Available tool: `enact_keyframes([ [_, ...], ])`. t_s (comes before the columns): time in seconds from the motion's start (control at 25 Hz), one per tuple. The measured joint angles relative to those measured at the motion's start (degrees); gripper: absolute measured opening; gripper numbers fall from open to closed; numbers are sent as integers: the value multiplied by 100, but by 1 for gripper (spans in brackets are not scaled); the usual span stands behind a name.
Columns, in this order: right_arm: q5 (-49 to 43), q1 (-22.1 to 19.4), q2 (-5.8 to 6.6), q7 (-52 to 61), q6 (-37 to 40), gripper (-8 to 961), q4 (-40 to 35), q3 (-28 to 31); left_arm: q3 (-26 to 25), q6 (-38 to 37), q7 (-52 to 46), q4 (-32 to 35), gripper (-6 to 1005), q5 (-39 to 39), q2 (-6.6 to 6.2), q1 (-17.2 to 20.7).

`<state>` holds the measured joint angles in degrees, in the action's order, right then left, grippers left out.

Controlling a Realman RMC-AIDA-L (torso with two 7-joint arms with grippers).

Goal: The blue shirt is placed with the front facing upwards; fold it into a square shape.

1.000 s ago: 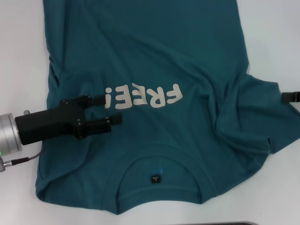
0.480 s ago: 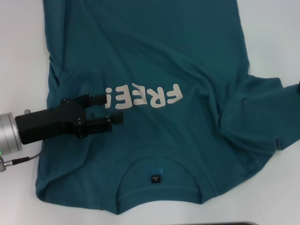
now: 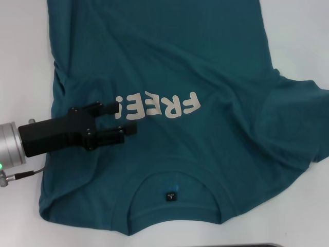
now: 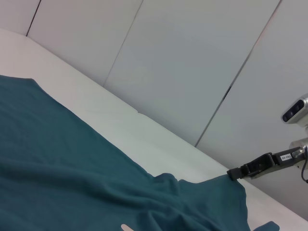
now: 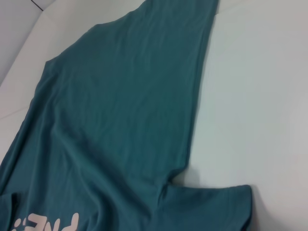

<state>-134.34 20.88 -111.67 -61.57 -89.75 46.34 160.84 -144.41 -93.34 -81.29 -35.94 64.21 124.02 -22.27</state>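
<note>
Lying front-up across the white tabletop point(image 3: 20, 46), blue shirt point(image 3: 169, 62) unfolded, collar nearest, right sleeve being spread flat for folding. Left gripper point(image 3: 125, 118) low over the chest beside the lettering, jaws parted, gripping nothing. Right gripper point(image 4: 231, 173) at the sleeve edge; jaws closed on the cloth.

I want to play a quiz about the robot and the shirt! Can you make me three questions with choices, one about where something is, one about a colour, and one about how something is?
1. Where is the left end effector?
A. Over the shirt, beside the letters
B. Off on the bare table
C. On the collar label

2. What colour are the letters?
A. Red
B. Cream
C. Black

3. How are its fingers?
A. Shut on cloth
B. Open
C. Hidden

Answers:
1 A: the left end effector sits over the blue shirt next to "FREE!".
2 B: cream on teal.
3 B: a gap shows between the fingers.
</note>
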Motion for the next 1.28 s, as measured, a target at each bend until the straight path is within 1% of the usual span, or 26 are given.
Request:
enact_keyframes([
  [0.4,206,-187,34,118,45,28,226,0,0,0,0,80,877,-11,-1,-37],
  [0.64,256,-84,34,72,30,31,229,0,2,0,0,125,877,-29,-1,-68],
  [0.88,542,16,32,13,-19,33,256,-18,16,0,0,141,876,-35,-2,-86],
  [1.28,588,128,39,7,-88,37,289,-15,18,-8,0,141,876,-41,-10,-97],
])
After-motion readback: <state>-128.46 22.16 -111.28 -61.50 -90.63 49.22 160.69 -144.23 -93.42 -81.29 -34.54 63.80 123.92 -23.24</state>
